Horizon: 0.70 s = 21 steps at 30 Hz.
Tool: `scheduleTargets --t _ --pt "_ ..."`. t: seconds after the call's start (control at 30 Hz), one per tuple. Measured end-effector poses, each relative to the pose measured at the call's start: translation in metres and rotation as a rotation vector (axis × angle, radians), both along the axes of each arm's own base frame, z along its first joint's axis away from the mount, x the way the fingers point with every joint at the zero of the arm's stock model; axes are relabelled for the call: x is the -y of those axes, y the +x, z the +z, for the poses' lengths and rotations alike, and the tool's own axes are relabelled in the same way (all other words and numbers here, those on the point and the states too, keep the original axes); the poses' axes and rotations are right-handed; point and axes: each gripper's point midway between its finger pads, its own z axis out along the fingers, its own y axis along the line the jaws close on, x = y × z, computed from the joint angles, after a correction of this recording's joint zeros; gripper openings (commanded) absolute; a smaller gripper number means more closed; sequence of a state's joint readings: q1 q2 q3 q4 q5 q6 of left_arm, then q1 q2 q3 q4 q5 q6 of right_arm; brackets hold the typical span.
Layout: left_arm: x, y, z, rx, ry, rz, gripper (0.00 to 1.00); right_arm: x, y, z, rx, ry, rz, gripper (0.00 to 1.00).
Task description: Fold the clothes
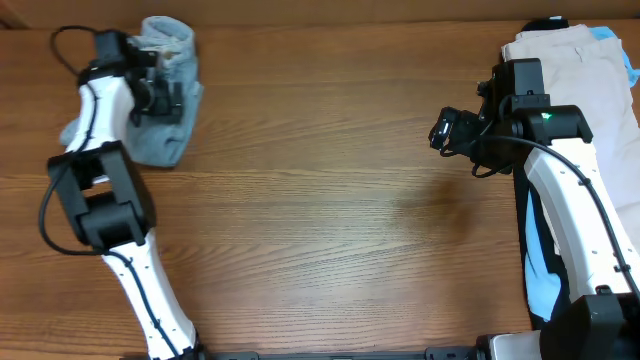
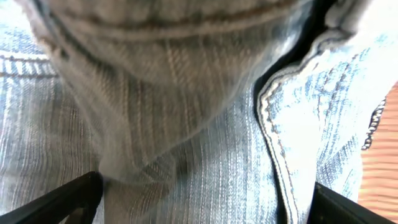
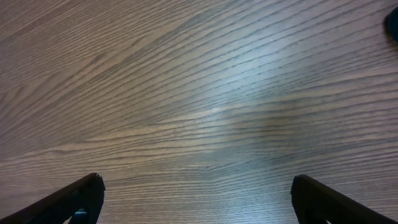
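Left arm (image 1: pixel 100 190), left side of frame: white tube links, black boxy joint housings. Thin black cable (image 1: pixel 56 45) loops at upper left.

Right arm (image 1: pixel 570 190), right side: same white links and black joints. A second black lead (image 1: pixel 590 195) runs along the white shell. Small green light (image 1: pixel 545 116) lit on the upper housing.

Left pincer (image 2: pixel 205 205) and right pincer (image 3: pixel 196 202): fingers matt black, wedge-shaped, in the lower corners of the wrist views.

We've got the overhead looking straight down on the table (image 1: pixel 320 200). Left wrist cam's jammed against the denim shorts (image 2: pixel 186 137), right wrist's well above wood; overhead shows both spots.
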State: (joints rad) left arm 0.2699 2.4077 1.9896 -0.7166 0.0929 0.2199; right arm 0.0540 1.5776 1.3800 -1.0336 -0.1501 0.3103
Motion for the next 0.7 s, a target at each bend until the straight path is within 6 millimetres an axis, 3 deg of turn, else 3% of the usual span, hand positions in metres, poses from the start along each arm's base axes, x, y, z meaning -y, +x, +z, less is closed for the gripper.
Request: scheduleTargets --t 0.13,0.27,0.33,0.37,0.47,0.57,0.7 --pt "-0.038 -0.003 0.003 0.038 -0.003 0.055 1.00 0.002 0.001 0.000 0.006 -0.009 -0.003 1.00" --pt "-0.037 -0.004 0.003 0.035 -0.013 0.062 1.00 0.013 0.003 0.001 0.016 -0.078 -0.011 1.00" --pt "-0.035 -0.009 0.005 0.016 -0.022 0.069 1.00 0.017 0.011 0.015 0.056 -0.106 0.000 1.00" --pt "-0.033 -0.014 0.010 0.001 -0.030 0.075 1.00 0.018 0.020 0.033 0.104 -0.113 0.002 1.00" --pt "-0.028 -0.021 0.047 0.026 -0.047 0.115 1.00 0.018 0.029 0.069 0.173 -0.121 0.004 1.00" --pt "-0.024 -0.031 0.114 0.102 -0.034 0.146 1.00 0.018 0.029 0.103 0.229 -0.122 0.009 1.00" --pt "-0.020 -0.041 0.197 0.247 0.011 0.157 1.00 0.019 0.010 0.136 0.276 -0.122 0.009 1.00"
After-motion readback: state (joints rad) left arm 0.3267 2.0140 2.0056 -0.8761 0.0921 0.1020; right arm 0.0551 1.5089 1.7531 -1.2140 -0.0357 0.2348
